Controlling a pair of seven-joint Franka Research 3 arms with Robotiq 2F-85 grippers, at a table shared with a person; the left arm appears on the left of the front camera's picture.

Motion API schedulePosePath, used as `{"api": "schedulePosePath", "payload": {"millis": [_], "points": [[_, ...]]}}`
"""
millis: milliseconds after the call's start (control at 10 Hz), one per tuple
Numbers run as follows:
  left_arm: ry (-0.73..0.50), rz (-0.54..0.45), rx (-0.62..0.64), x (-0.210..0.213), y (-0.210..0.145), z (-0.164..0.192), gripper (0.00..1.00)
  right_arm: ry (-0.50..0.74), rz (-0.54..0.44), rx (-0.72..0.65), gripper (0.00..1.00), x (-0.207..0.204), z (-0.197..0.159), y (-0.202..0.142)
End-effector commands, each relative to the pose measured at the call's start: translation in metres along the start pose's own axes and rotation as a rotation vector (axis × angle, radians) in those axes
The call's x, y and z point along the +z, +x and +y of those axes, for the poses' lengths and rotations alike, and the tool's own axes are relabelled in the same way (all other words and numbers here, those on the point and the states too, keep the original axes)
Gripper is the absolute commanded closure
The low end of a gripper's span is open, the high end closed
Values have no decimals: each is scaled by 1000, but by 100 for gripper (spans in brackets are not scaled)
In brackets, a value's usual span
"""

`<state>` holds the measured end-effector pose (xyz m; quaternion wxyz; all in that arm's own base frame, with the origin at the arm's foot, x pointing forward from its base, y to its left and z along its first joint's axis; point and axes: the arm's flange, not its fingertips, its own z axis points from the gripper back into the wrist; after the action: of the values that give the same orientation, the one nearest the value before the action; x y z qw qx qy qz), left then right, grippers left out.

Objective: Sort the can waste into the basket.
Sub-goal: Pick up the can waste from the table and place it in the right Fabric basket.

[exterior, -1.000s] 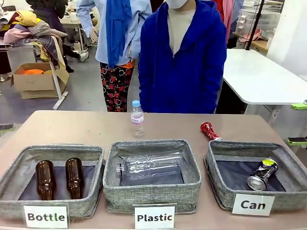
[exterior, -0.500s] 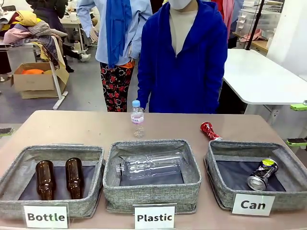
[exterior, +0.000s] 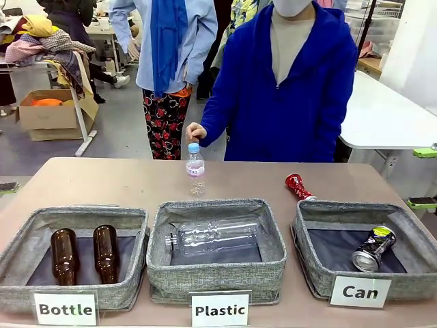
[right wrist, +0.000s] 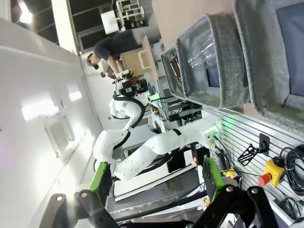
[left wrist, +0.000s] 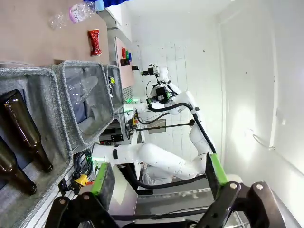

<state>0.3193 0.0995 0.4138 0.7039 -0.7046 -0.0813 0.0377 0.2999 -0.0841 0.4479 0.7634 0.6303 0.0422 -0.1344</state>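
Note:
The dark blue-black can (exterior: pixel 373 248) lies on its side inside the grey basket labelled "Can" (exterior: pixel 314 270) at the front right. The crushed red can (exterior: pixel 298 186) (left wrist: pixel 94 42) lies on the table just behind that basket's far left corner. My left gripper (left wrist: pixel 159 178) is open, off the table's side, nothing between its green pads. My right gripper (right wrist: pixel 154 183) is open too, hanging beside the table's edge with nothing held. A person in a blue hoodie stands at the far side, one hand (exterior: pixel 195 131) hovering above the small plastic bottle (exterior: pixel 195 169).
The "Plastic" basket (exterior: pixel 215 273) in the middle holds a clear bottle (exterior: pixel 213 235). The "Bottle" basket (exterior: pixel 17 273) at the left holds two brown glass bottles (exterior: pixel 85 254). A second person stands farther back.
The person has shifted to the right and brought a hand forward over the small upright bottle. The cans and baskets have not moved.

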Motion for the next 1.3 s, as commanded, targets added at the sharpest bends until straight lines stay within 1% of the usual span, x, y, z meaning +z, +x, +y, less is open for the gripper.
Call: {"api": "schedulePosePath", "payload": {"millis": [0,100,200,400,500,600,700,800,900,1100,1200], "points": [[-5,10,-17,1,-3,-3,0,-173,-59,7,0,-13,16,0],[-5,10,-17,1,-3,-3,0,-339,-82,36,0,-32,36,12],[-5,10,-17,1,-3,-3,0,-515,-168,31,0,-49,54,32],[-5,10,-17,1,-3,-3,0,-761,-362,-46,0,-72,70,64],[-5,10,-17,1,-3,-3,0,-856,-435,-58,0,-83,73,73],[-5,10,-17,1,-3,-3,0,-885,-449,-10,0,-92,74,74],[-5,10,-17,1,-3,-3,0,-825,-443,58,0,-90,75,66],[-5,10,-17,1,-3,-3,0,-745,-413,106,0,-79,73,47],[-5,10,-17,1,-3,-3,0,-845,-464,68,0,-93,79,73],[-5,10,-17,1,-3,-3,0,-845,-464,68,0,-93,79,73],[-5,10,-17,1,-3,-3,0,-823,-442,80,0,-89,76,67]]}}
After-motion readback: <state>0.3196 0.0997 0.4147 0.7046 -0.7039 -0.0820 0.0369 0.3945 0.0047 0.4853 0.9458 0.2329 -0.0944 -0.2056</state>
